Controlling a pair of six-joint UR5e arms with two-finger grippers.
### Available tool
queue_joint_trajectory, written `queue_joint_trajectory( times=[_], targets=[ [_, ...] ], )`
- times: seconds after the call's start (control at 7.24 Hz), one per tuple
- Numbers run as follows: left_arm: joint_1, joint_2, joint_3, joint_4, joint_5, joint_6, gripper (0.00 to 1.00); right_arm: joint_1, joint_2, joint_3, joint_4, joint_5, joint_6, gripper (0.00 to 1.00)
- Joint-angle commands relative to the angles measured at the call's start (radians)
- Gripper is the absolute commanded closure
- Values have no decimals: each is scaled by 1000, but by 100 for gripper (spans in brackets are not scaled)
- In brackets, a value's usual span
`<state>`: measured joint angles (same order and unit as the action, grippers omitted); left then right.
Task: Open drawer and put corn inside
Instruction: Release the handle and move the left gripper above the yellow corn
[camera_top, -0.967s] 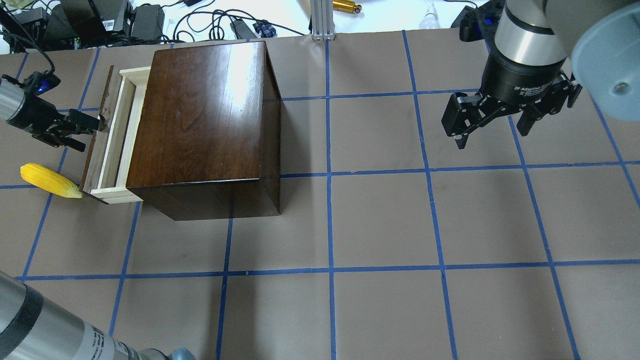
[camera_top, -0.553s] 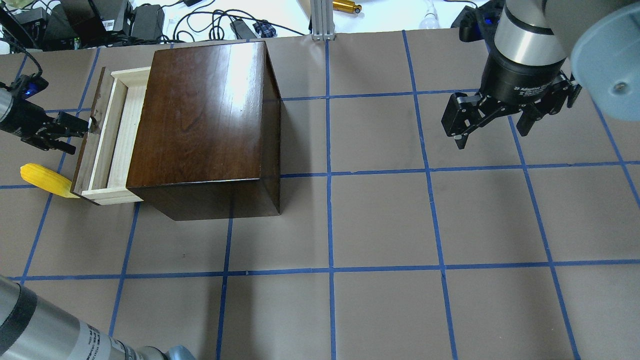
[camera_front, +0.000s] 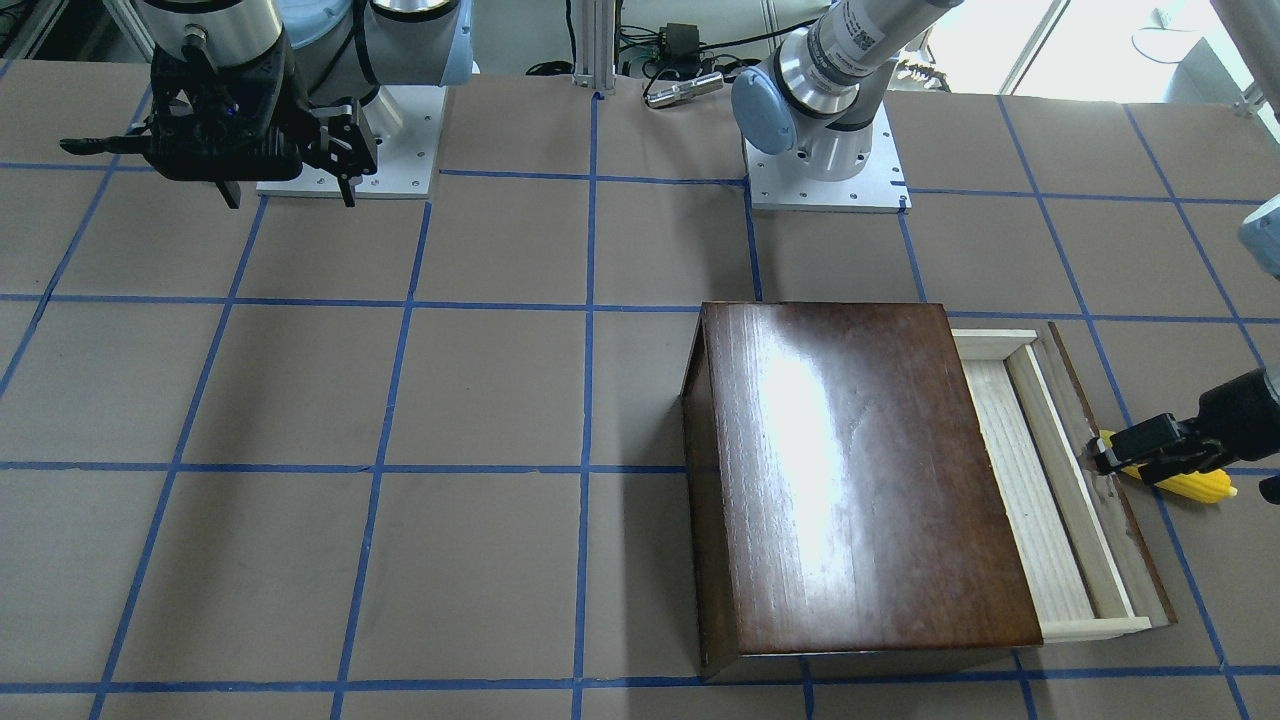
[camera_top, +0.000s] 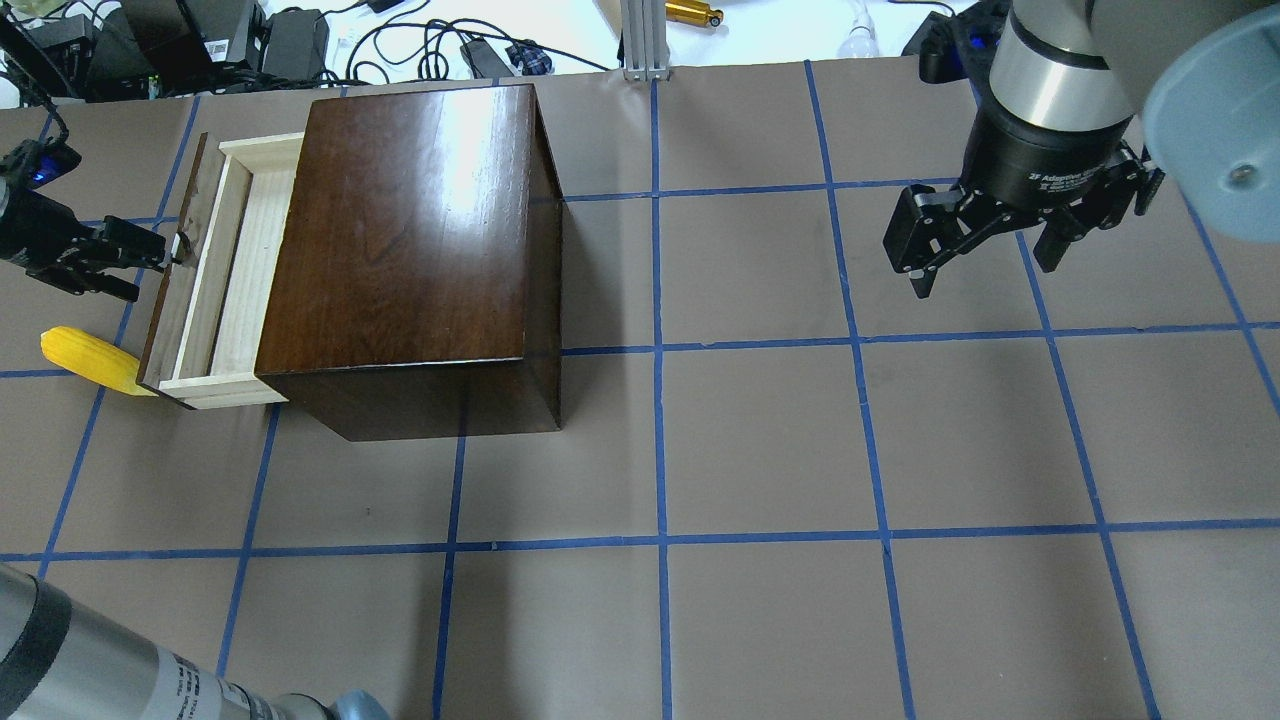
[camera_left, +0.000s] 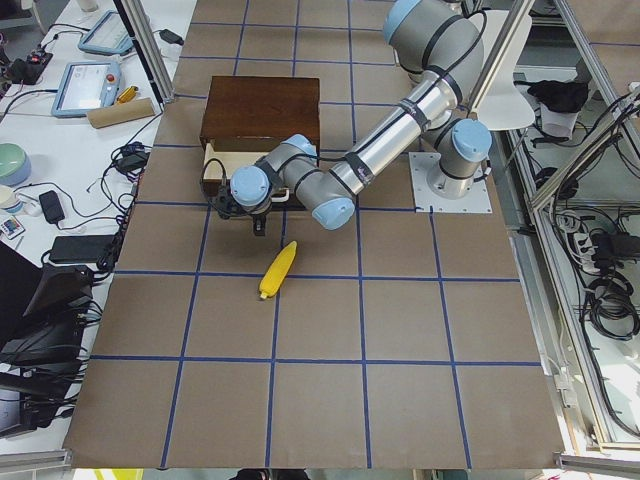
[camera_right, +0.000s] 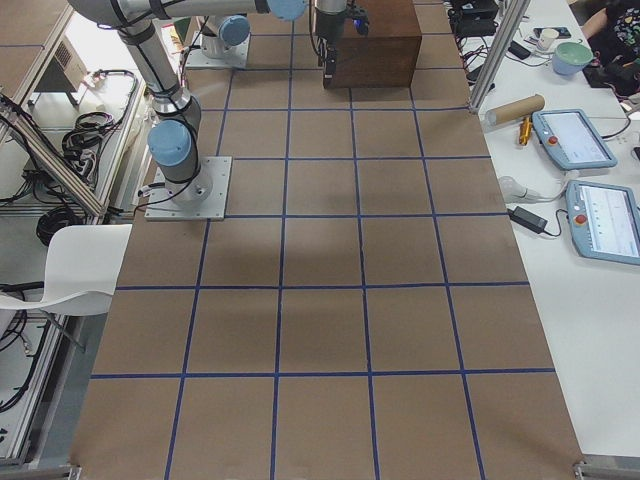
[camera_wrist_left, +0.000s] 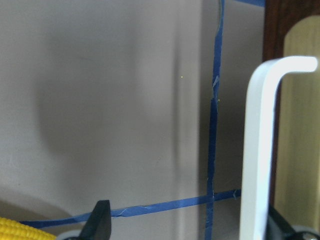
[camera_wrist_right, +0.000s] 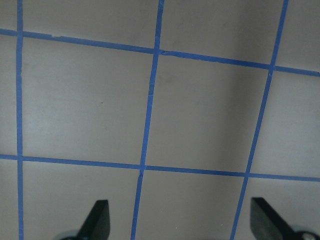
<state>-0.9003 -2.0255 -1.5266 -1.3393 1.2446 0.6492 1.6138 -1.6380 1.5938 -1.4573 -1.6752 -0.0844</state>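
The dark-brown box (camera_top: 400, 250) stands at the table's far left. Its drawer (camera_top: 235, 275) is pulled partly out, showing a pale wood floor; it also shows in the front-facing view (camera_front: 1020, 480). My left gripper (camera_top: 150, 272) is at the drawer's dark front panel, open, with the white handle (camera_wrist_left: 255, 150) between its fingers, close to one of them. The yellow corn (camera_top: 90, 360) lies on the table just outside the drawer front, below my left gripper; it also shows in the front-facing view (camera_front: 1195, 485). My right gripper (camera_top: 985, 275) hangs open and empty above the table's far right.
Blue tape lines grid the brown table top. Cables and power bricks (camera_top: 290, 40) lie behind the box beyond the table edge. A metal post (camera_top: 640, 40) stands at the back middle. The left arm's forearm (camera_top: 90, 670) crosses the near left corner.
The drawer has slid further out to the left, and my left gripper has moved left with the handle. The corn and the right arm have not moved.
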Motion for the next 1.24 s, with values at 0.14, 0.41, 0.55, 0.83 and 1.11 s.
queue_joint_trajectory(
  times=[0.14,0.41,0.55,0.83,1.11],
  targets=[
    [3,103,0,-27,10,-3,0,0,0,0,0,-1,0,0],
    [-2,183,-3,-70,149,-5,0,0,0,0,0,-1,0,0],
    [3,211,-9,-84,171,-5,0,0,1,0,0,-1,0,0],
    [23,197,-7,-55,220,-37,0,0,1,0,0,-1,0,0],
    [57,151,-21,20,239,-48,0,0,1,0,0,-1,0,0]
  ],
)
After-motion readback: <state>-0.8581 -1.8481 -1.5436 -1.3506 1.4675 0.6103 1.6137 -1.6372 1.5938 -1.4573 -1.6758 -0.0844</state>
